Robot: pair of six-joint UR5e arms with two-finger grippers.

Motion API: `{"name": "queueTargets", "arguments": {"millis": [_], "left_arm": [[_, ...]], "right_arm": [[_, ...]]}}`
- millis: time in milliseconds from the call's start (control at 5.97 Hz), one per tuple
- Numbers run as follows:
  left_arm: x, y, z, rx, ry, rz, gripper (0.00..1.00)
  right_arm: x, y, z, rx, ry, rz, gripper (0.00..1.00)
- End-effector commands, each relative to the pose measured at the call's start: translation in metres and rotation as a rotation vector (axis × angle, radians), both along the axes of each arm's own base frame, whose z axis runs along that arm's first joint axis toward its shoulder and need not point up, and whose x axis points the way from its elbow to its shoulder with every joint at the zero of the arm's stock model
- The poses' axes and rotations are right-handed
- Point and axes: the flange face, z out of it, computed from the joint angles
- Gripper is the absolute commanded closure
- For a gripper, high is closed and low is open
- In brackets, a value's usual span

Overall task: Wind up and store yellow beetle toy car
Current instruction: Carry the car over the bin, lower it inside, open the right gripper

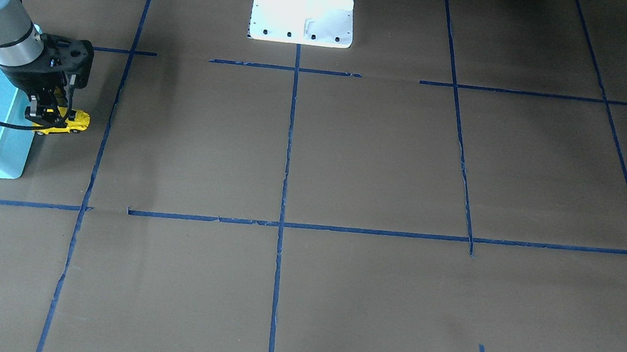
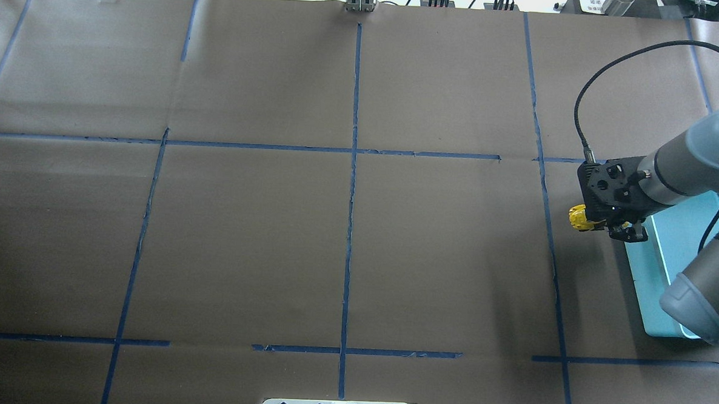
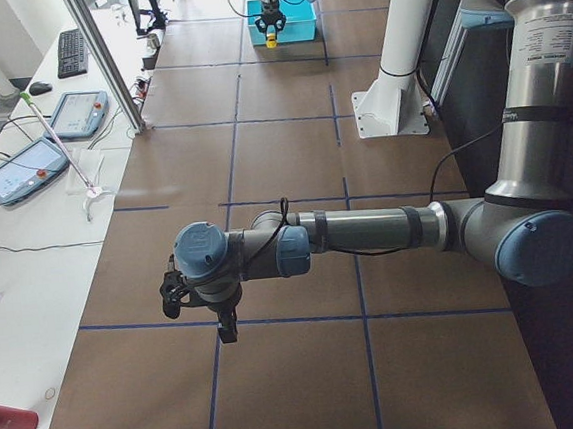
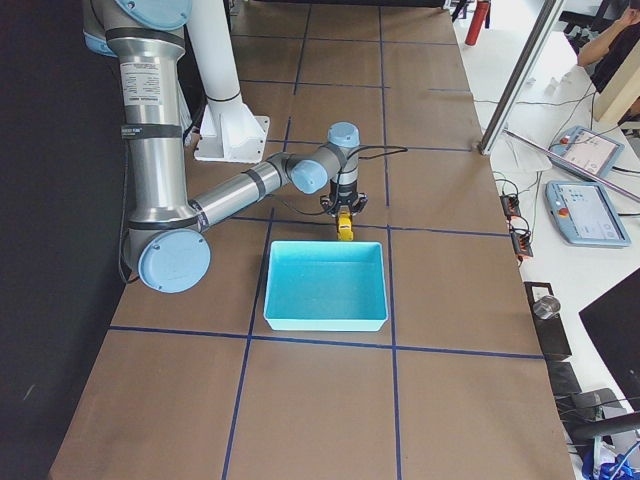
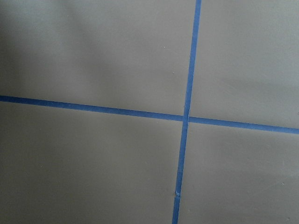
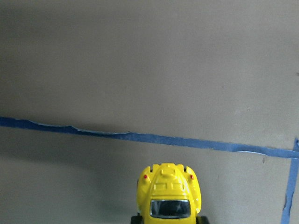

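Closest to the right wrist camera, the yellow beetle toy car [image 6: 169, 196] fills the bottom edge of that view, its rounded end pointing at a strip of blue tape [image 6: 140, 137] on the table.

From the front, the right gripper [image 1: 52, 112] points straight down with its two black fingers pinching the car's sides. The car hangs level above the table. Its wheels hang clear of the paper.

Just beside the car, toward the robot's right end of the table, stands the turquoise bin [image 4: 325, 285]. The car is outside it, close to the wall that faces the middle of the table. No toy shows inside.

Brown paper [image 2: 242, 239] crossed by tape lines covers the table. Far off at the opposite end, the left gripper [image 3: 224, 325] hangs over bare paper; whether its claw is spread or pressed together cannot be told.

As a judgement, the grasp is done. Nothing shows whether the winding has happened. Storing remains: the car must be lifted over the bin's wall and released inside.
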Motion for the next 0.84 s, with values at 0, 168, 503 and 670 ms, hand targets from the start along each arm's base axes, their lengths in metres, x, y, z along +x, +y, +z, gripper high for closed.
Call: {"name": "queueTargets", "arguments": {"millis": [0, 168, 503, 670], "left_arm": [[0.001, 0.0, 0.0, 0.0, 0.0, 0.001, 0.0], [0.001, 0.0, 0.0, 0.0, 0.0, 0.002, 0.0], [0.001, 0.0, 0.0, 0.0, 0.0, 0.002, 0.0], [0.001, -0.001, -0.002, 0.002, 0.001, 0.0, 0.0]], "right_arm": [[0.076, 0.035, 0.0, -0.03, -0.027, 0.052, 1.0], [0.111, 0.039, 0.014, 0.009, -0.012, 0.014, 1.0], [0.132, 0.047, 0.086, -0.002, 0.084, -0.083, 1.0], [0.129, 0.043, 0.109, -0.034, 0.114, -0.082, 1.0]]}}
